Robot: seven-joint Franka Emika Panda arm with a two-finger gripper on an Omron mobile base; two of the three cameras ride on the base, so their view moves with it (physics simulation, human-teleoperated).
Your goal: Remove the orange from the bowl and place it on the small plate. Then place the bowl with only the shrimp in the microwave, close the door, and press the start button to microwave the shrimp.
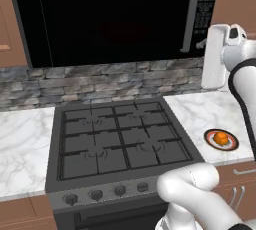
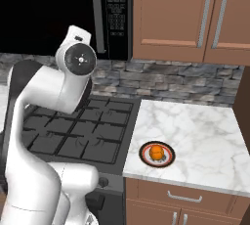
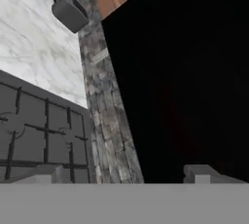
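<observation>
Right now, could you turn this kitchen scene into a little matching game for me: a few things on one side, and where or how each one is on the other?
Things:
1. orange
2. small plate
3. door
4. stove

Places or states:
A. shut, with dark glass, above the stove
B. on the small plate
C. between two marble counters, nothing on its burners
D. on the marble counter to the right of the stove

Pairs: 1-B, 2-D, 3-A, 4-C
</observation>
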